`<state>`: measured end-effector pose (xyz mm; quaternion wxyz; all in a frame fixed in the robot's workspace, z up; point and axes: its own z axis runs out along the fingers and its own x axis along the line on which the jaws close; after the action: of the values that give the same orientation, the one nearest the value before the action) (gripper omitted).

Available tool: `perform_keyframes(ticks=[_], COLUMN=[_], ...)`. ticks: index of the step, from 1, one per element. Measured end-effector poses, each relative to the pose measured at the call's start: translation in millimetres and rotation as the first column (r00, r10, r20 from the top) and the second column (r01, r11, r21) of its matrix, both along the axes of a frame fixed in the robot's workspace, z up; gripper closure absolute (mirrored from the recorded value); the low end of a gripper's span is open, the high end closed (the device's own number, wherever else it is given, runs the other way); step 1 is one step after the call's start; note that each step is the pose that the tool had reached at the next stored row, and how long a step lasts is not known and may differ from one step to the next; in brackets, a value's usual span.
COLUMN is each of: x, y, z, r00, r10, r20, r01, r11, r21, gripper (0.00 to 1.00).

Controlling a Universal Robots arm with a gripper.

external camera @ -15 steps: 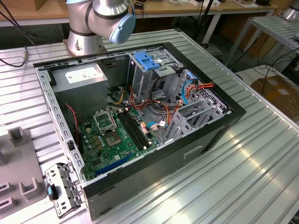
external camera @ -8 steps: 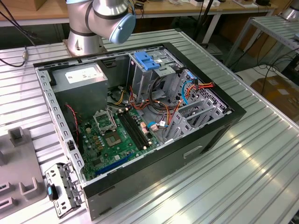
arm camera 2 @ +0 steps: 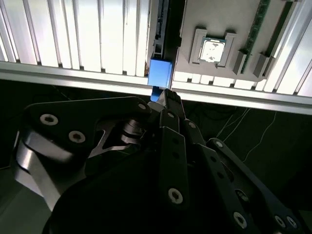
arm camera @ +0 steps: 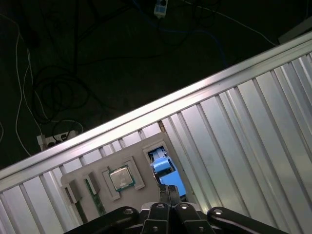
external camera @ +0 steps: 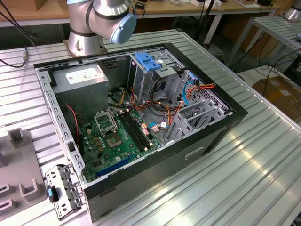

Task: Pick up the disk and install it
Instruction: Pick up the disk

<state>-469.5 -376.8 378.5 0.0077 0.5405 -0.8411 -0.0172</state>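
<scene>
**Exterior view:** an open computer case (external camera: 141, 117) lies on a ribbed metal table (external camera: 263, 179). Its circuit board (external camera: 117, 136), grey power box (external camera: 87, 82) and the blue bracket (external camera: 148, 61) atop the drive cage are exposed. The arm (external camera: 110, 19) rises at the far side, and a grey tray (external camera: 21, 165) sits at the exterior view's left, well apart from the cage.

**Second wrist view:** the gripper (arm camera 2: 167, 96) hangs just over the disk (arm camera 2: 160, 73), which stands on edge in a slot at the rim of the tray (arm camera 2: 204, 19). One blue side rail faces the camera, and a processor chip (arm camera 2: 212, 51) is seated in the next pocket. The jaws look drawn together with nothing between them; whether the tips touch the rail cannot be told.

**First wrist view:** the gripper (arm camera: 168, 191) sits over the same slot, where the disk (arm camera: 162, 167) shows blue and silver beside the chip (arm camera: 122, 178), near the edge of the table (arm camera: 243, 122).

**Handling:** the disk is probably a dense, rigid metal block, heavy for its size, smooth on its flat faces and sensitive to knocks. Its plastic rails are likely the weakest part. The soundest hold appears to be square across the two broad faces, near the middle of the upper edge. That would let it lift straight out of the slot without tilting and leave the rails free
</scene>
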Motion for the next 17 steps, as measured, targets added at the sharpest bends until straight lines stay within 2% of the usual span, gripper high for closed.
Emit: perform_keyframes(ticks=[1,4,7,9,10,11,12,13,14,15,16,17], x=[0.1,0.9,1.1,1.1,1.2,1.2,1.5,3.3,4.7,4.9,5.0,4.9], y=[0.0,0.0,0.0,0.1,0.1,0.1,0.2,1.5,2.4,2.5,2.6,2.6], z=[-0.3,-4.3,-8.9,-11.1,-12.5,-13.3,-14.2,-16.9,-19.3,-21.3,-22.5,-24.0], r00=[1.0,0.9973,0.9907,0.9855,0.9806,0.978,0.976,0.9734,0.9713,0.9679,0.9625,0.9556], r10=[0.005,0.073,0.136,0.17,0.196,0.209,0.218,0.229,0.238,0.251,0.271,0.295], r20=[0.0001,0.0,0.0,0.0002,0.0008,0.0013,0.0022,0.0042,0.0048,0.0052,0.0048,0.0048], r01=[-0.005,-0.073,-0.136,-0.17,-0.196,-0.209,-0.218,-0.229,-0.238,-0.251,-0.271,-0.295], r11=[1.0,0.9973,0.9907,0.9855,0.9806,0.978,0.976,0.9734,0.9713,0.9679,0.9625,0.9556], r21=[0.0,-0.0008,-0.0017,-0.002,-0.0025,-0.0029,-0.0036,-0.0054,-0.0065,-0.0067,-0.0069,-0.007], gripper=[0.89,0.89,0.89,0.76,0.71,0.64,0.64,0.52,0.46,0.46,0.46,0.46])
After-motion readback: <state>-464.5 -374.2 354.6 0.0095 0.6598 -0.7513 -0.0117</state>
